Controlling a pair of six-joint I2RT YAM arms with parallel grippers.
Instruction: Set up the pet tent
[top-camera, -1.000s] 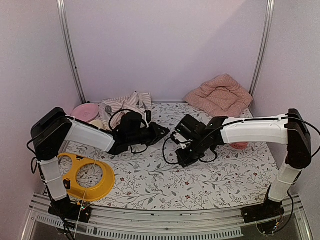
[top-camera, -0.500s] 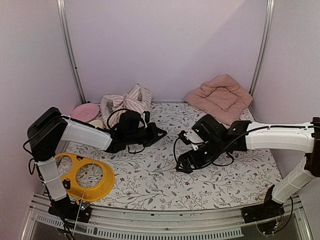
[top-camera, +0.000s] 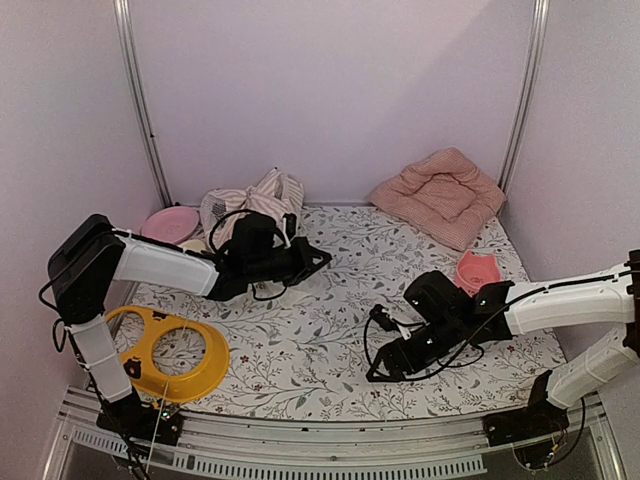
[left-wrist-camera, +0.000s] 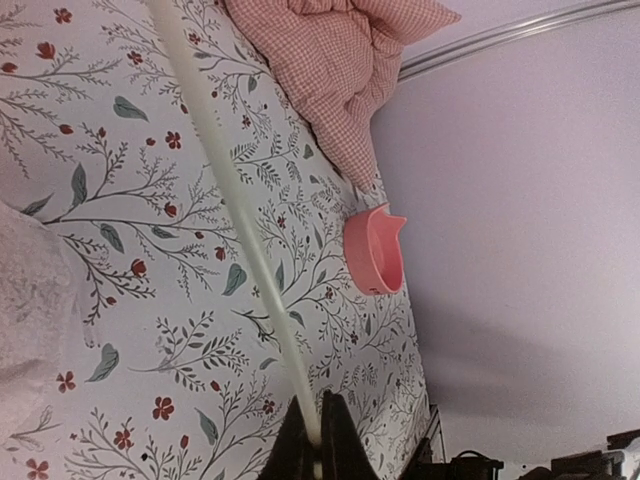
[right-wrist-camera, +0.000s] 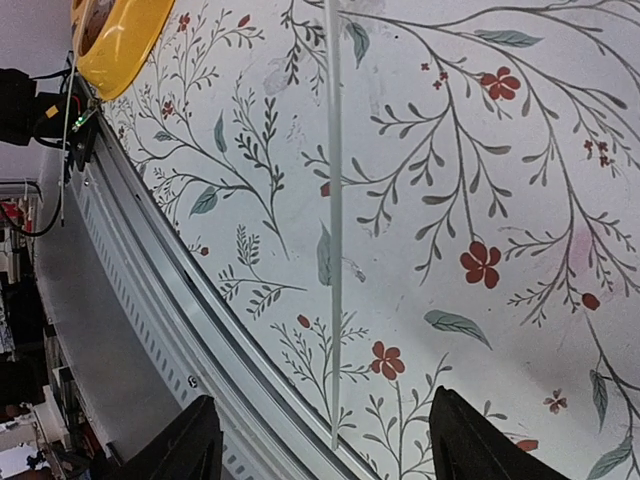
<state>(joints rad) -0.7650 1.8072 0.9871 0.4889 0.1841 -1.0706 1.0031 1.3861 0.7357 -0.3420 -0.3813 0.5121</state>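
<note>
The pet tent (top-camera: 252, 201) is a crumpled pink-and-white striped bundle at the back left of the table. My left gripper (top-camera: 313, 261) reaches out just right of it. In the left wrist view that gripper (left-wrist-camera: 318, 402) is shut on a thin white pole (left-wrist-camera: 232, 205), which runs from the jaws out over the flowered cloth. White mesh (left-wrist-camera: 28, 300) shows at the left edge. My right gripper (top-camera: 384, 365) hovers low over the near right of the table. It (right-wrist-camera: 335, 440) stands open, and a thin pole (right-wrist-camera: 334, 220) ends between its fingers (right-wrist-camera: 190, 440) without touching them.
A pink checked cushion (top-camera: 438, 193) leans in the back right corner, and a pink bowl (top-camera: 477, 271) sits in front of it. A yellow ringed piece (top-camera: 172, 350) lies near left and a pink plate (top-camera: 168, 222) back left. The metal table rail (right-wrist-camera: 150, 300) runs close under my right gripper.
My right gripper has let go, opened, and swung from the table's middle toward the near right. My left gripper has shut on the pole and the tent bundle has shifted slightly back.
</note>
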